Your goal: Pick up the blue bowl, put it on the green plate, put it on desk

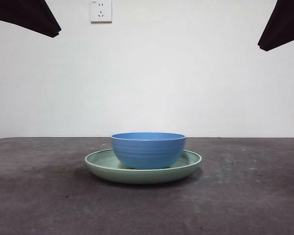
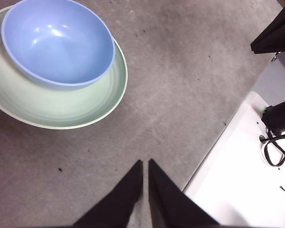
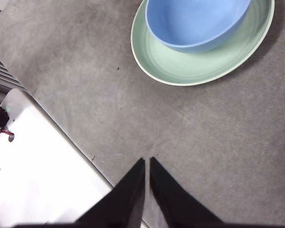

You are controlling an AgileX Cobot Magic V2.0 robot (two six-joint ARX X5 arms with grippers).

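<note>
The left claw [image 2: 145, 166] and the right claw [image 3: 147, 164] hang with jaws nearly closed, holding nothing, well apart from the dishes. The smooth, ridged blue bowl [image 1: 148, 149] sits in the shallow green plate [image 1: 188, 166] on the speckled grey surface [image 1: 245, 196], before a white wall [image 1: 186, 73].

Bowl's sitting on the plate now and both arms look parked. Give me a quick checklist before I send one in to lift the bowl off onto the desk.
1. Blue bowl upright in the green plate: ok.
2. Bowl empty inside, per both wrist views: ok.
3. Left end effector away from the dishes, above bare desk, holding nothing: ok.
4. Right end effector likewise away and holding nothing: ok.
5. Jaws open for a grasp: not ok, both pairs are shut.
6. Bowl centred on the plate: not ok, the wrist views show it nearer one side of the rim.
</note>
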